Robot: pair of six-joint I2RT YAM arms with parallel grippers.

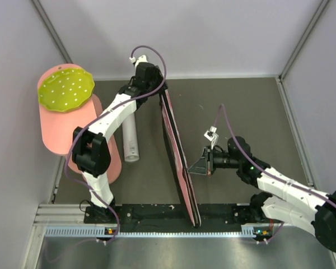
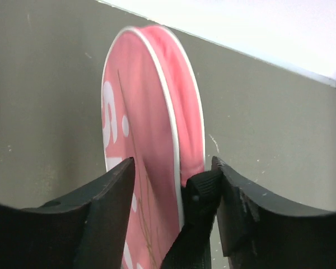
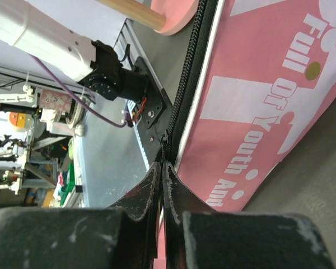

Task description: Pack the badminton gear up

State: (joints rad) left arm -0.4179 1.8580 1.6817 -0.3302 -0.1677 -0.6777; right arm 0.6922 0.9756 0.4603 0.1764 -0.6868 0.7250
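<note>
Fingers of R gripper [image 3: 162, 168] are pressed tight together, no gap btwn them, pinching the small zip pull [image 3: 167, 147]. Pull sits on the black zip [image 3: 190, 73] running along the bag [image 3: 257, 112] edge, next to white piping. Bag face beside it is pink w/ white lettering, "Full Of Youth And" readable. From above, R gripper sits at the bag's right side, approx halfway along its length, wrist pointing left at it.

L gripper [image 2: 173, 168] has its jaws spread partway, w/ the rounded far end of the bag btwn them. One finger [image 2: 252, 218] presses a black strap [image 2: 199, 207] against the bag rim. The other finger lies over the pink face, bits of white letters showing beside it. Reads as jaws opening around bag end + strap.

Bag stands on its thin edge on the dark table [image 1: 241, 106], not flat. It runs from far-centre down to the black base rail [image 1: 157, 212] at the near edge. Near end is touching or just over the rail, can't tell which. L arm reaches out to the far end.

White tube [image 1: 131, 137] lies on the table left of the bag, apart from it, partly under the L arm. Further left is a big pink stand [image 1: 59, 129] w/ a yellow-green dotted disc [image 1: 66, 89] on its top, at the table's left edge by the wall.
</note>
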